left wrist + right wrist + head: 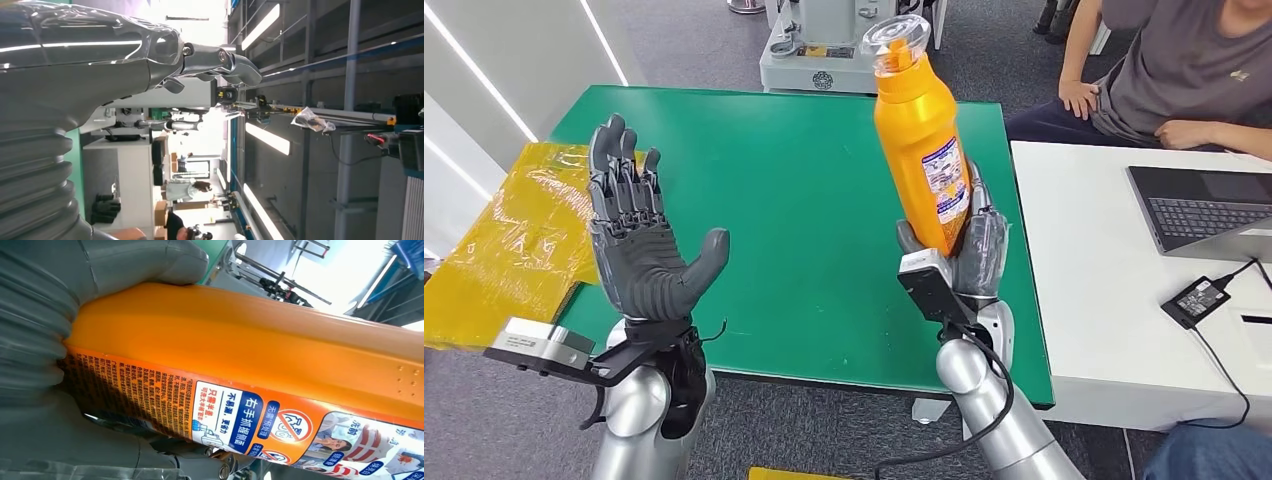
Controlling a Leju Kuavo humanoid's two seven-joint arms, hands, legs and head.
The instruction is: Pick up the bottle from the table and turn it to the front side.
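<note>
From my head view, my right hand (959, 245) sits right of centre, low in the frame, wrapped around the base of the orange bottle (916, 140), which stands nearly upright above it and leans a little toward the upper left, lifted off the green table (804, 190). Its clear cap (896, 42) reaches the top edge of the frame. A label (945, 182) with blue and white panels faces right on the bottle's lower side; its writing is too small to read here. My left hand (639, 235) is raised at the left of the frame, palm turned toward the bottle, fingers spread and holding nothing, well apart from it. A yellow plastic sheet (509, 240) lies at the left edge, a white desk (1104, 300) with a laptop (1204, 210) at the right, and a seated person (1164, 70) in the upper right. In my left wrist view, the grey ribbed cover fills the left side and my left hand's fingers (235, 65) reach out into open air toward the upper middle, with the ceiling's beams and strip lights behind. In my right wrist view, the bottle (250, 335) runs across the frame from my palm at the left; my thumb (145, 260) presses over it at the upper left. The label (240, 417) carries Chinese print, the blue panel reading "右手抓握侧面", beside a red prohibition sign.
</note>
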